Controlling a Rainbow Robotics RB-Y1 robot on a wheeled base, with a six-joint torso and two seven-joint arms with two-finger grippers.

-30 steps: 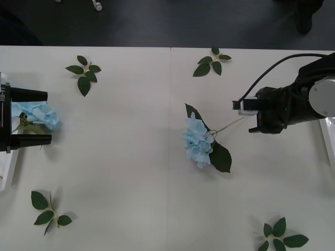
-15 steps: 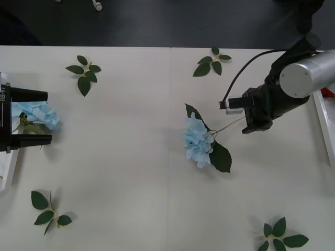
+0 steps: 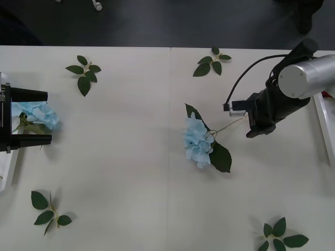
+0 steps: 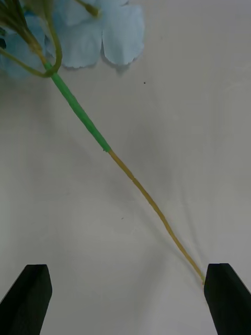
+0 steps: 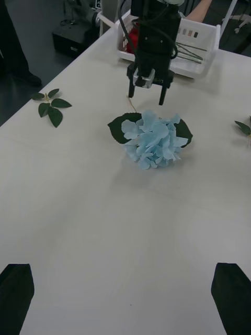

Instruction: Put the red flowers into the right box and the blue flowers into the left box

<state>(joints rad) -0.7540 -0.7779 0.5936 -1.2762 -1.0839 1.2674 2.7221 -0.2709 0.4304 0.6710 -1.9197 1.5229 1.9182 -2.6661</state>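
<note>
Change since earlier: right pincer (image 3: 246, 119) has drifted a little toward 3 o'clock from where it hung half a second ago; the flowers lie as they did.

Blue flower, centre: pale-blue cluster (image 3: 197, 140) lies flat on the worktop (image 3: 131, 183) near its middle, dark leaves at its 11 and 5 o'clock, stem (image 3: 230, 125) running out toward 2 o'clock.

Stem detail: in the right wrist view the stem (image 4: 130, 178) is green near the bloom, tan further out, and its tip ends just beside one black finger (image 4: 227, 296).

Right pincer: fingers spread apart, straddling the stem tip, gripping nothing; the left wrist view shows it (image 5: 148, 93) poised just beyond the bloom (image 5: 152, 138).

Blue flower, left: a second pale-blue cluster (image 3: 36, 115) lies at the 9 o'clock edge of the worktop, well below the left arm's two black fingers.

Left pincer: sits at the 9 o'clock edge (image 3: 44, 117), fingers apart, high above that cluster, gripping nothing.

Left box: white rim (image 3: 10, 167) at the 9 o'clock edge, under the left arm.

Right box: white rim (image 3: 324, 125) at the 3 o'clock edge; the left wrist view shows it (image 5: 201, 49) behind the right arm with something red (image 5: 134, 39) inside.

Leaf sprigs: loose green sprigs lie at 11 o'clock (image 3: 84, 73), 1 o'clock (image 3: 211, 61), 7 o'clock (image 3: 47, 209) and 5 o'clock (image 3: 280, 235).
</note>
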